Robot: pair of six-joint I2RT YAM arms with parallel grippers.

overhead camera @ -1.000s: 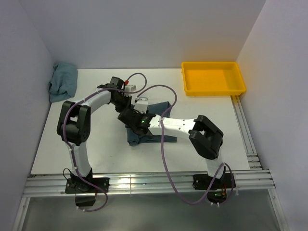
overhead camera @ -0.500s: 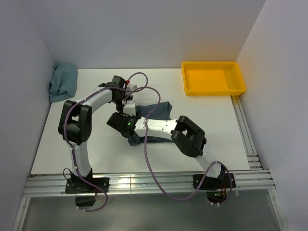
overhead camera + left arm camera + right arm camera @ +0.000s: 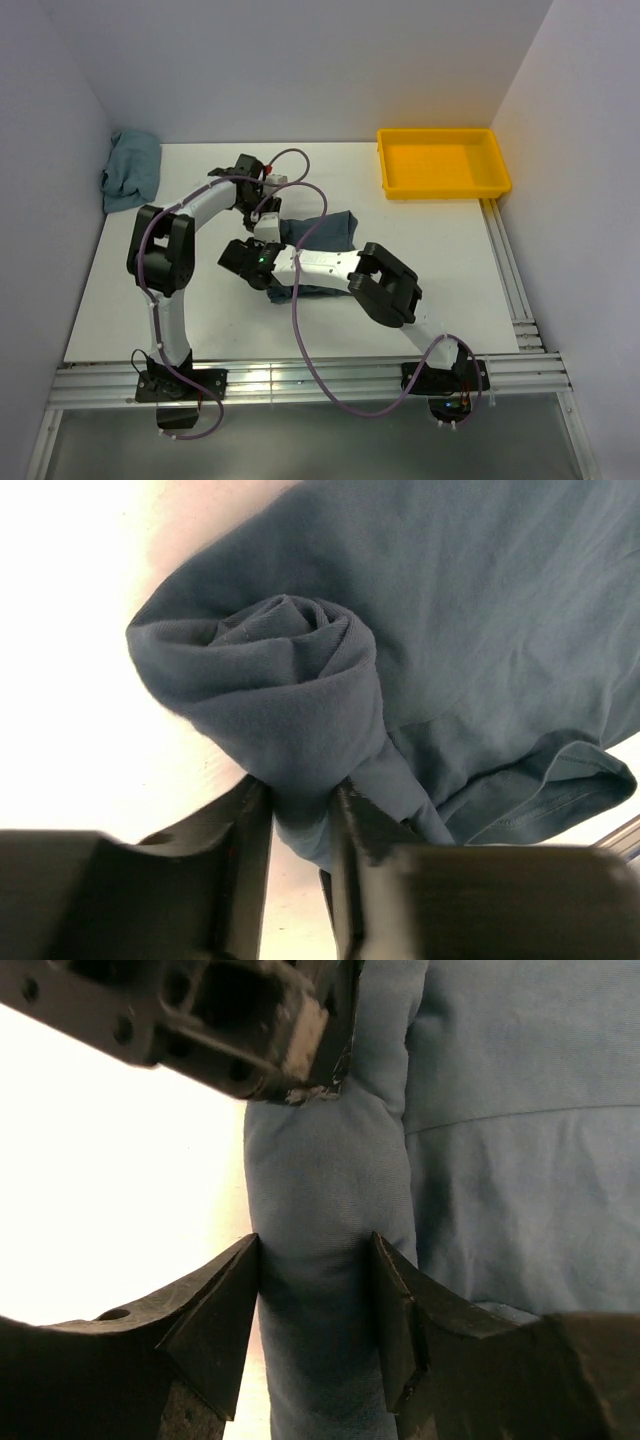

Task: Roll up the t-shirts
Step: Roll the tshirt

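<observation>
Fabric of the dark slate-blue t-shirt (image 3: 328,228) lies at the middle of the table (image 3: 450,270), its left end wound into a tight roll (image 3: 270,670) and the rest spread flat to the right. The left gripper (image 3: 300,805) pinches a narrow fold at the roll's end, and the right gripper (image 3: 315,1260) straddles the roll wide, both fingers pressed on its sides. The right arm crosses above the shirt and hide its middle from overhead; a crumpled teal cloth (image 3: 130,170) sits far left and a yellow tray (image 3: 443,163) far right, both well apart.
</observation>
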